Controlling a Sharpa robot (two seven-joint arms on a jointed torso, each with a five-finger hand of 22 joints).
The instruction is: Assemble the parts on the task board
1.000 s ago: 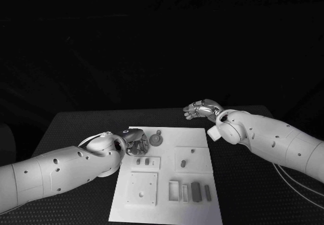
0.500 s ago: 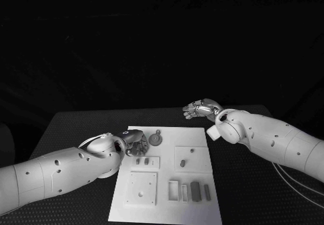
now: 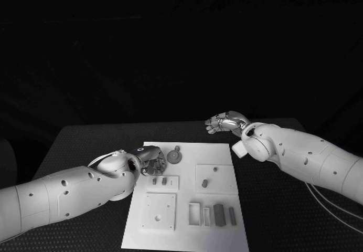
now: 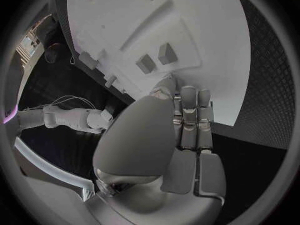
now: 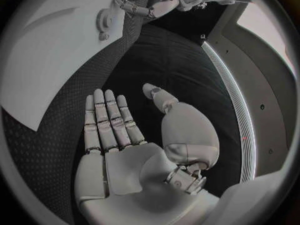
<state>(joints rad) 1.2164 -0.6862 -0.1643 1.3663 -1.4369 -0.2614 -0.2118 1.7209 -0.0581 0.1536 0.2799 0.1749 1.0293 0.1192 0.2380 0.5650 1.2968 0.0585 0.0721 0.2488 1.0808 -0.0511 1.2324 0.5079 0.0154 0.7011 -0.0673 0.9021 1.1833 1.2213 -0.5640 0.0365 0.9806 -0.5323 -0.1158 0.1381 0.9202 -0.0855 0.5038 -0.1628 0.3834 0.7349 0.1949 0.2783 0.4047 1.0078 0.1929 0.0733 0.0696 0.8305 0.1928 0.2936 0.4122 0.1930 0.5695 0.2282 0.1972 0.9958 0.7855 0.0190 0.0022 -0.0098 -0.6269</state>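
At a dark worktop [image 3: 83,142], the left hand [image 3: 151,160] hangs over the far-left corner region of the white board [image 3: 219,152], fingers together and pointing down at the surface just beside two small upright parts [image 3: 159,180]. In the left wrist view those fingers [image 4: 190,110] lie straight and close, tips close to the board next to the two parts [image 4: 156,58]; a small part sits hidden in their grip, so the hand reads as still closed, holding it. The right hand [image 3: 225,123] waits off the board's far-right corner, above the worktop, and the right wrist view shows its palm [image 5: 134,150] flat with fingers extended and free.

A round toothed part [image 3: 174,156] lies flat on the board just beyond the left hand. More parts [image 3: 219,214] rest in a row near the board's front edge, and one oval part [image 3: 205,182] sits on a raised square plate.

The parts look like small, rigid, lightweight plastic pieces, likely smooth enough to slip from metal fingertips. The best hold is probably a thumb-and-finger pinch across the upright parts' flat sides; the flat toothed part would likely need lifting by its rim.
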